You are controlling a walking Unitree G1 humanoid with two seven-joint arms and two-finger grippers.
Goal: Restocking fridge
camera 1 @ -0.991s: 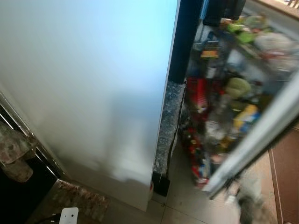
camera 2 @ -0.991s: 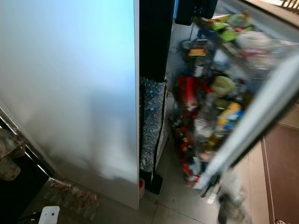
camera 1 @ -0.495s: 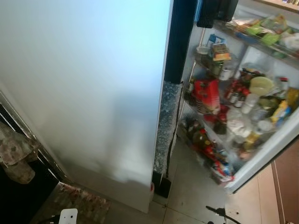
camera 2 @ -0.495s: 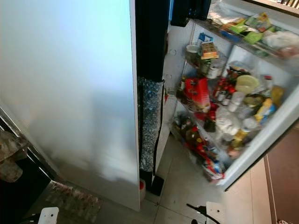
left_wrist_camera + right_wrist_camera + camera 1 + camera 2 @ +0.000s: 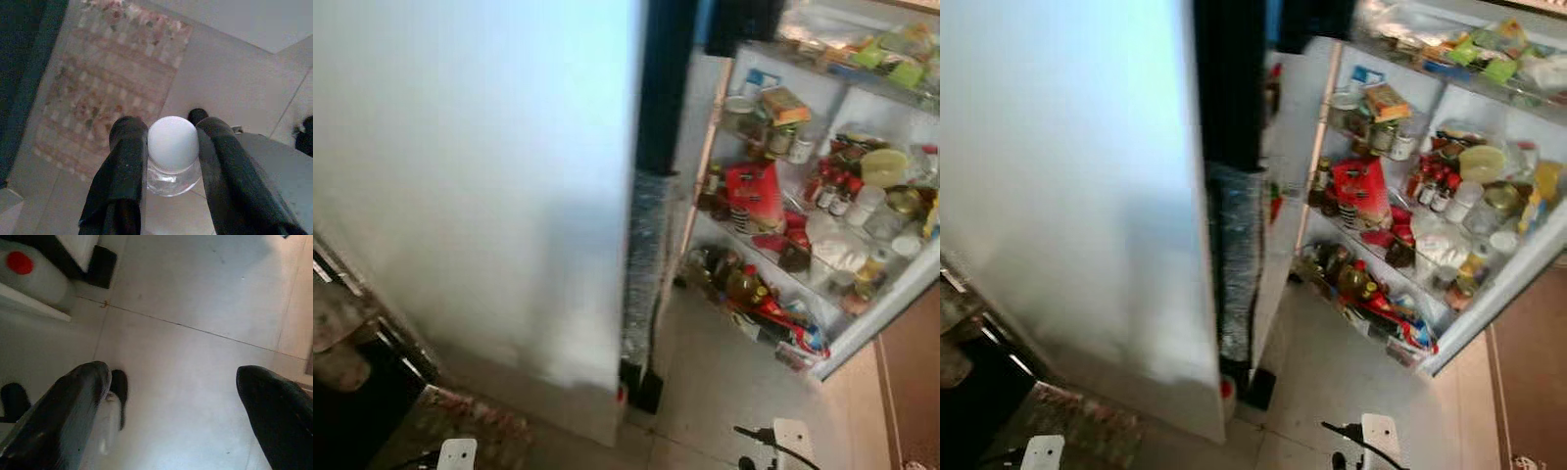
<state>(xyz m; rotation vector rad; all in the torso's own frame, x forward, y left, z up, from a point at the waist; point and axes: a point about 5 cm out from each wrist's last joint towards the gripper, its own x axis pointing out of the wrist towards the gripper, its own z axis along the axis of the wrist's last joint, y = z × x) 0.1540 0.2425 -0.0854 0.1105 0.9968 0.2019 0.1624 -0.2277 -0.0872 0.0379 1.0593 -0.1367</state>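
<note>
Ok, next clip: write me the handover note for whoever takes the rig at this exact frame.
Left pincer: shut on a white-capped bottle, held low over the floor by a patterned rug.
Right pincer: open, empty, hanging over the floor tiles.
Fridge door stands open ahead to the right, shelves crowded.
Done: bottle picked up, door open.
Left: walk to the fridge and shelve the bottle.

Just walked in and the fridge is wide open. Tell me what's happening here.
The robot stands before the open fridge door, whose shelves are packed with jars, bottles and a red pack. Its left gripper is shut on a clear bottle with a white cap, held over the tiled floor beside a rug. The right gripper is open and empty above the floor. The bottle is not yet on a shelf.
</note>
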